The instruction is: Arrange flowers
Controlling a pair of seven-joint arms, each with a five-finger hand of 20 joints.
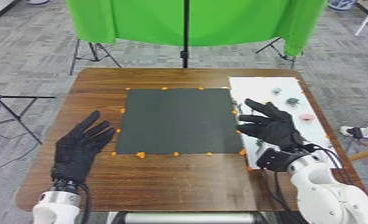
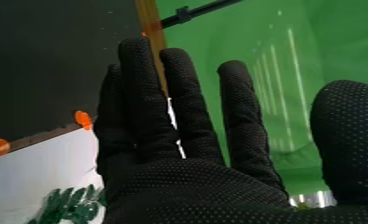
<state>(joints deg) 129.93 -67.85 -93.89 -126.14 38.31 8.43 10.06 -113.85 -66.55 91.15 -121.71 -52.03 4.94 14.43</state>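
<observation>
My right hand (image 1: 271,126) is over the left part of the white sheet (image 1: 267,88), at the dark mat's right edge, its fingers open and holding nothing. In the right wrist view the same hand (image 2: 198,180) has its fingers straight, with green leaves (image 2: 69,205) on the white sheet (image 2: 38,167) beside it. Small flower pieces lie on the sheet: a pale green one (image 1: 276,91), a dark green one (image 1: 292,101) and a pink one (image 1: 307,117). Some leaves near the right hand are partly hidden by it. My left hand (image 1: 76,152) is open and empty, left of the mat.
The dark square mat (image 1: 176,120) lies mid-table, held by bits of orange tape (image 1: 140,155). Around it is the brown table (image 1: 163,185). Beyond the far edge stand a green cloth (image 1: 145,22) and a black pole (image 1: 186,42).
</observation>
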